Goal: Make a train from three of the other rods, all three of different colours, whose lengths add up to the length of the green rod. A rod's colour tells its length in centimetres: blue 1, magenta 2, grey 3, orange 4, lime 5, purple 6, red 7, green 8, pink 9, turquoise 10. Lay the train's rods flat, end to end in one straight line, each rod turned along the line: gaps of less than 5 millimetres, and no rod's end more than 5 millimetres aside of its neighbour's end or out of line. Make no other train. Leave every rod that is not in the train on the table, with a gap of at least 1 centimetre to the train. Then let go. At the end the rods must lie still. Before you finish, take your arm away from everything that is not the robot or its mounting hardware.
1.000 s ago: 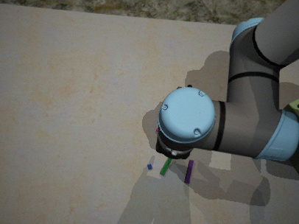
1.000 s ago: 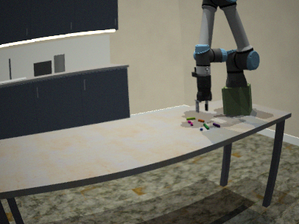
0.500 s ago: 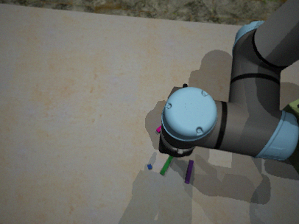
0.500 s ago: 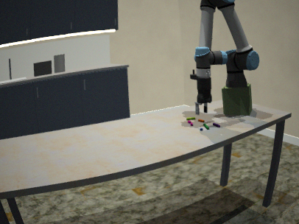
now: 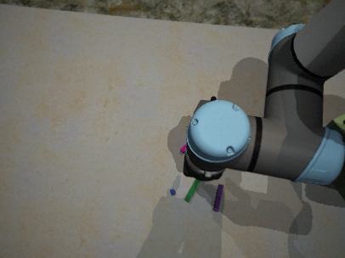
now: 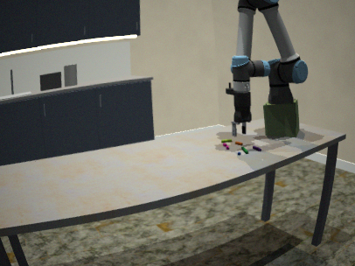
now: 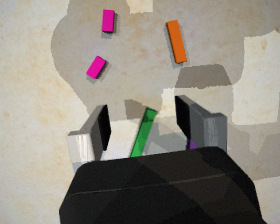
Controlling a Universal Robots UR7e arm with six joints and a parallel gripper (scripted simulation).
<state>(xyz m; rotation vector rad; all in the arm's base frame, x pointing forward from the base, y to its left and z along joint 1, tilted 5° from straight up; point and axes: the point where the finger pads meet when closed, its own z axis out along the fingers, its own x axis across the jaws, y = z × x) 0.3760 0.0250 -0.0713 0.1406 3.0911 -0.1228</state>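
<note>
The step in hand looks like the start of the build: no train is laid, and the rods lie scattered on the tabletop (image 5: 85, 109) (image 6: 109, 178) (image 7: 30, 100). The gripper (image 5: 204, 176) (image 6: 239, 134) (image 7: 142, 114) is spread wide with nothing between its fingers, above the tabletop at right of centre in the exterior view. The green rod (image 5: 192, 190) (image 6: 245, 150) (image 7: 143, 132), the one to be matched, lies below centre in the top view and appears between the fingers in the wrist view (only a matter of line of sight, I judge). Of the colours on show, blue, magenta and lime make up its eight. The blue rod (image 5: 172, 192) (image 6: 239, 153) is left of the green one in the top view; the lime rod (image 6: 226, 141) shows only in the exterior view, above the lower magenta rod (image 5: 183, 149) (image 6: 227, 148) (image 7: 96, 67) and the upper magenta rod (image 6: 225, 145) (image 7: 108, 21). The next move probably calls for lining the fingers up across one of those three, most sensibly the long lime, and setting it as the base line, well apart from the orange rod (image 6: 239, 143) (image 7: 176, 41), the purple rod (image 5: 218, 198) (image 6: 257, 148) (image 7: 192, 145) and the spare magenta.
</note>
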